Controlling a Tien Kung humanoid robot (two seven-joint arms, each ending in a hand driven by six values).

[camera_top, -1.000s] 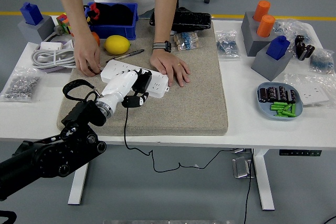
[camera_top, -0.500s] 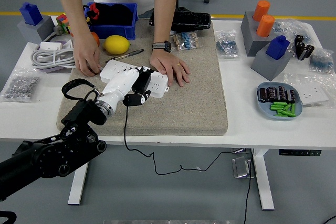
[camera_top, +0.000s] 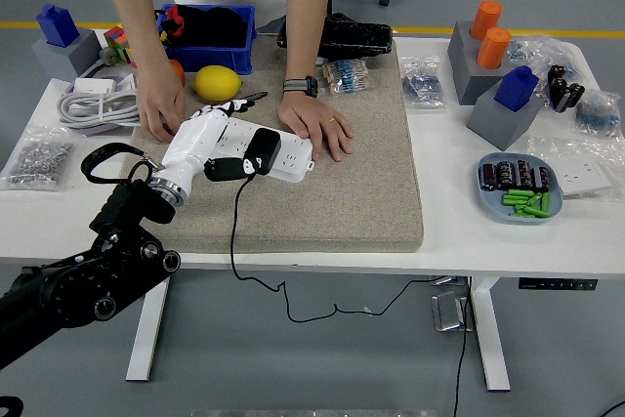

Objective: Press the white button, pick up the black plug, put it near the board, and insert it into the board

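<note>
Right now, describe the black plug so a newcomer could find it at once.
Start at the tan felt mat covering the middle of the white table. On its left part lies a white power strip, steadied by a person's hands. The black plug sits on that strip beside the robot's white left hand; it is the only black block there, with a black cord trailing off the table's front edge.

My white counter (camera_top: pixel 449 222) carries a tan mat (camera_top: pixel 361 173) at centre, a blue bin (camera_top: pixel 210 51) far left, what look like bagged screws (camera_top: pixel 37 161) near left, and a grey plate (camera_top: pixel 488 200) right.
</note>
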